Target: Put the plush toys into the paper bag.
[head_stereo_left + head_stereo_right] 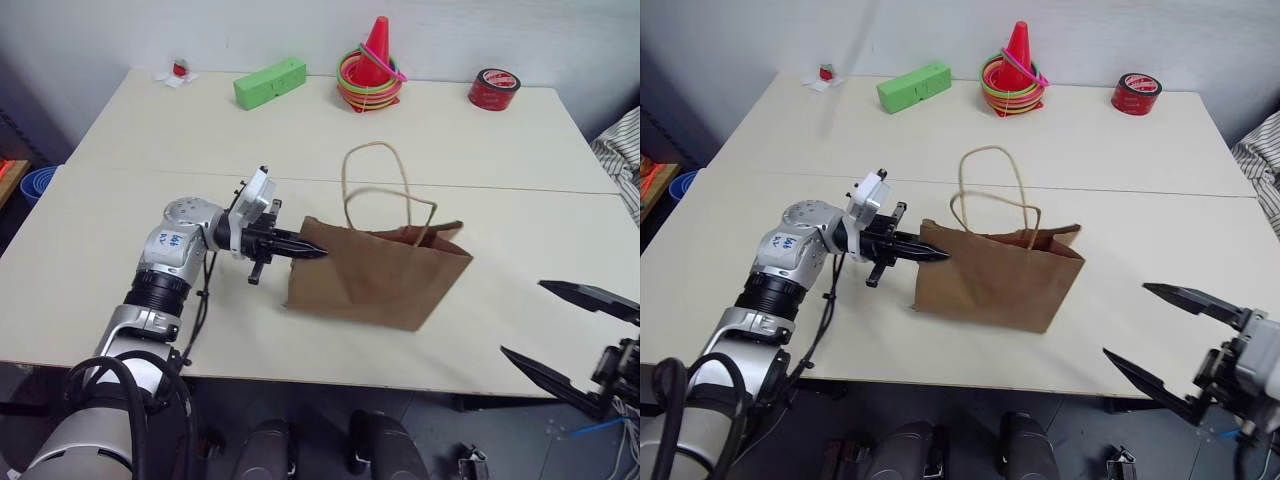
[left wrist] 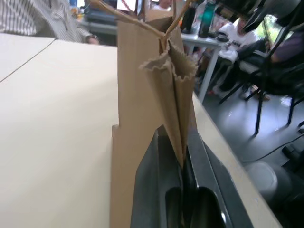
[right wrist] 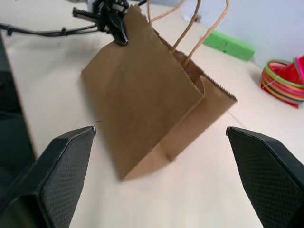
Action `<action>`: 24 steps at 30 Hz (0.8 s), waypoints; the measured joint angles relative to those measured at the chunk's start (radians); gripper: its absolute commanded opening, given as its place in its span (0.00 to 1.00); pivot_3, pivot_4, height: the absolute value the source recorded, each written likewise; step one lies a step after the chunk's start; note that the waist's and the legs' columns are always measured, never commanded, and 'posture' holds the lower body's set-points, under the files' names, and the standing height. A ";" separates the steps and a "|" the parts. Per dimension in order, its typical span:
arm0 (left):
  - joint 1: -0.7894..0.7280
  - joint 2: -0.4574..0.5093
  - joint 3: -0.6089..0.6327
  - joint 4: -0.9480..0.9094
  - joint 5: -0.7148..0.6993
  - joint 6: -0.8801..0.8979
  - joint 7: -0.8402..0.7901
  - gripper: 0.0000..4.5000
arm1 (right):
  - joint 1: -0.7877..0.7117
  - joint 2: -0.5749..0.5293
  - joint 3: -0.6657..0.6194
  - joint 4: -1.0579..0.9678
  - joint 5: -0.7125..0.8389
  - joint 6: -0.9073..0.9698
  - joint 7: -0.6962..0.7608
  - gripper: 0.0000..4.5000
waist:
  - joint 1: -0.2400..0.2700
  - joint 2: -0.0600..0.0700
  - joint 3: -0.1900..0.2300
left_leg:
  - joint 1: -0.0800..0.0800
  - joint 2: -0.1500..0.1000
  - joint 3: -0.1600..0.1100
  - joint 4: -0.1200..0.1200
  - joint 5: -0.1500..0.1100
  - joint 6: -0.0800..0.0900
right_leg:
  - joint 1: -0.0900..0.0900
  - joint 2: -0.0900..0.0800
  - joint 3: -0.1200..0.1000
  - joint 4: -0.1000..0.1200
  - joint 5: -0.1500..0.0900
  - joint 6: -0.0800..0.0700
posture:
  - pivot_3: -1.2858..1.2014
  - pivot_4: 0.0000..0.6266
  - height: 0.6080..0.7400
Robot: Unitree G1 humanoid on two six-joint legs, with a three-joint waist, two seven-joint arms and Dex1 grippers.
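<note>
On the table (image 1: 120,180), left claw (image 1: 312,250) pinches paper bag (image 1: 380,280); right claw (image 1: 570,335) gapes.

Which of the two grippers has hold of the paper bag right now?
The left gripper: its fingers are pinched shut on the left edge of the paper bag. The right gripper stands apart from the bag near the table's front edge, fingers spread wide, holding nothing.

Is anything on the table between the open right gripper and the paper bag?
Nothing visible: bare table lies between the open right gripper and the paper bag, whose left edge the left gripper pinches shut.
</note>
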 measured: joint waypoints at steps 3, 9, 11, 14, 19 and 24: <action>-0.016 -0.008 -0.040 0.081 -0.003 -0.106 0.000 0.00 | 0.020 0.007 -0.008 -0.002 0.003 -0.010 0.022 1.00 | 0.000 0.000 0.000 | -0.001 0.000 -0.001 0.000 0.000 0.000 | 0.000 -0.002 0.000 0.000 0.000 0.000 | 0.52 0.24 1.00; -0.023 -0.043 -0.035 0.139 -0.002 -0.229 0.000 0.05 | 0.021 0.035 0.038 -0.022 -0.025 -0.036 0.013 1.00 | 0.001 -0.001 0.000 | -0.001 0.000 -0.001 0.000 0.000 0.000 | -0.001 -0.002 0.000 0.001 0.000 0.000 | 0.52 0.24 1.00; -0.022 -0.019 -0.036 0.134 0.021 -0.233 0.000 0.15 | 0.021 0.037 0.053 -0.021 -0.021 -0.029 0.008 1.00 | -0.001 0.000 0.000 | -0.001 0.000 -0.001 0.000 0.000 0.000 | -0.001 -0.002 0.000 0.001 0.000 0.000 | 0.52 0.24 1.00; -0.012 0.021 -0.011 0.097 0.036 -0.229 0.001 0.34 | 0.001 0.033 0.068 -0.010 -0.013 -0.019 0.006 1.00 | -0.005 -0.001 0.000 | -0.001 0.001 0.000 0.000 0.000 0.000 | -0.001 -0.002 0.000 0.002 0.000 0.000 | 0.52 0.24 1.00; 0.079 0.166 0.082 -0.037 0.031 -0.176 0.003 0.70 | -0.055 -0.015 0.070 0.082 -0.016 -0.024 0.045 1.00 | -0.009 0.000 0.000 | -0.001 0.001 0.000 0.000 0.000 0.000 | -0.001 -0.002 0.000 0.002 0.000 0.000 | 0.52 0.24 1.00; 0.291 0.333 0.214 -0.208 0.014 -0.078 0.032 0.98 | -0.099 -0.083 0.066 0.207 -0.037 -0.050 0.142 1.00 | -0.011 0.000 0.000 | -0.001 0.001 -0.001 0.000 0.000 0.000 | 0.000 -0.003 0.000 0.001 0.000 0.000 | 0.52 0.24 1.00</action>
